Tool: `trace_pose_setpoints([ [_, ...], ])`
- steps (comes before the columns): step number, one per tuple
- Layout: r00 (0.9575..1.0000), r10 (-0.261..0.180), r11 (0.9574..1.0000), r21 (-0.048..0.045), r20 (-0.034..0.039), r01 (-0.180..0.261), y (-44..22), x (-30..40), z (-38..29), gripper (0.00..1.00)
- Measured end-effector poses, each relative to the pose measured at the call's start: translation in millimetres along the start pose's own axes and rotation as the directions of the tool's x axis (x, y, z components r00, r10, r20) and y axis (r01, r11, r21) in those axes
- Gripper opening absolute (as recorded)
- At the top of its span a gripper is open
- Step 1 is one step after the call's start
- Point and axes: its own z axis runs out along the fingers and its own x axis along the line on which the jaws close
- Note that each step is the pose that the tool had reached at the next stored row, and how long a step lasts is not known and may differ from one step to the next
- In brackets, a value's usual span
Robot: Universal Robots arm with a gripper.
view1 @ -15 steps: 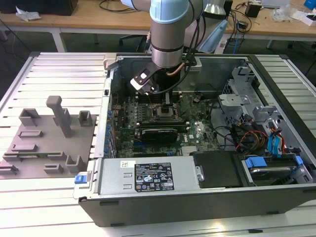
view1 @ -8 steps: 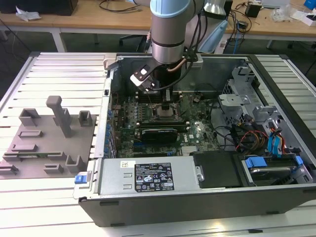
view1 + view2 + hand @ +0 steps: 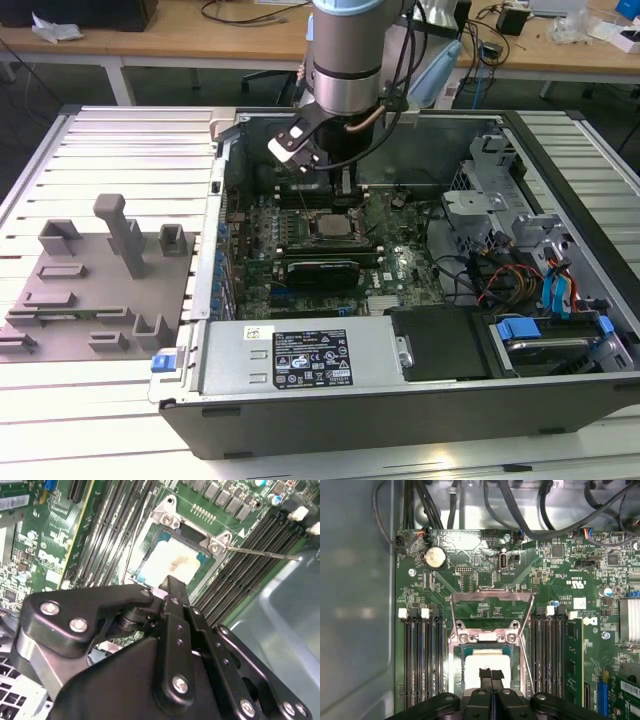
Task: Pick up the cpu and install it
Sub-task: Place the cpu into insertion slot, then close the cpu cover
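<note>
1. at about 9 o'clock of the open computer case (image 3: pixel 400 400) in the exterior view, the grey tray (image 3: pixel 60 300) lies well apart from the work.
2. toward 12 o'clock, the arm (image 3: pixel 345 60) hangs over the motherboard. in both wrist views the gripper (image 3: pixel 491 674) (image 3: pixel 172 587) has its fingers closed against each other, with nothing visible between them.
3. the cpu (image 3: pixel 476 664) (image 3: pixel 167 562) lies flat inside the socket (image 3: pixel 330 226), right under the fingertips. the hinged frame (image 3: pixel 492 605) is swung up, so nothing clamps the chip.
4. risk: with the frame up, an off-centre push or sideways drag from the closed tips could tilt the chip, shift it out of its seat, or bend the contacts beneath.
5. the gripper body covers the chip's near edge. i cannot tell whether the tips touch its top, or whether it is fully seated.
6. at about 3 o'clock in the exterior view, the drive bays (image 3: pixel 520 250) play no part.
</note>
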Motion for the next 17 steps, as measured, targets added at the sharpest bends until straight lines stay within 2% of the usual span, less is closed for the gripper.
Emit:
trace_pose_setpoints([
  [5, 1.0000, 0.000, 1.0000, -0.0001, -0.0002, 0.000, 0.8, -0.3, -14.0, 0.11],
  [17, 1.0000, 0.000, 1.0000, -0.0002, -0.0002, 0.000, 0.8, -0.4, -15.4, 0.11],
])
